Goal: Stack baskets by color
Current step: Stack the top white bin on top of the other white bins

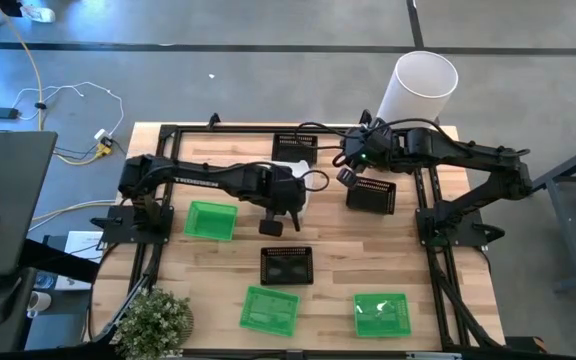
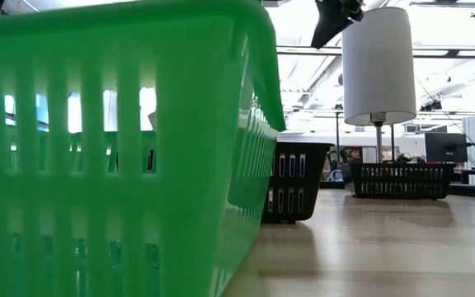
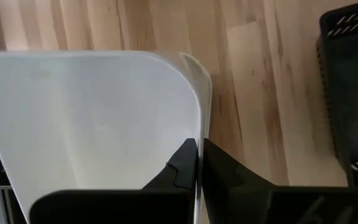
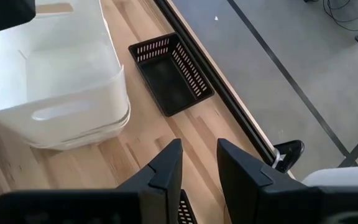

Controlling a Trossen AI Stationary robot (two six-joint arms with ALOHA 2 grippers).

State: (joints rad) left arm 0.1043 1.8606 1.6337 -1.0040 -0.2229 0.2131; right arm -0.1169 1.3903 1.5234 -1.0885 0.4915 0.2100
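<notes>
Green baskets: three lie apart, unstacked. One (image 1: 211,220) sits at the table's left beside the left arm, one (image 1: 269,310) near the front edge at centre, one (image 1: 381,314) at front right. In the low view the centre one (image 2: 114,157) fills the left half of the picture.
Left gripper: the left gripper (image 1: 290,212) hangs over the table's middle, fingers pressed together on the thin rim of a white basket (image 3: 98,118). The left wrist view shows the wall pinched between the two dark fingers.
White baskets: they appear nested as one stack (image 4: 55,68) just behind the table's centre; how many, I cannot tell.
Black baskets: one (image 1: 287,265) sits mid-table in front of the left gripper, one (image 1: 295,147) at the back edge, one (image 1: 371,194) right of centre.
Right gripper: the right gripper (image 1: 347,176) hovers just beside that right black basket, fingers slightly spread, holding nothing (image 4: 199,168).
White cylinder: a tall one (image 1: 418,88) stands at the back right corner.
Risk, left: the pinch is on a thin edge, so the basket could tilt or slip if lifted fast.
Risk, right: a narrow opening could miss the slotted wall and shove the black basket.
Risk, arms: the grippers are near each other and could collide.
</notes>
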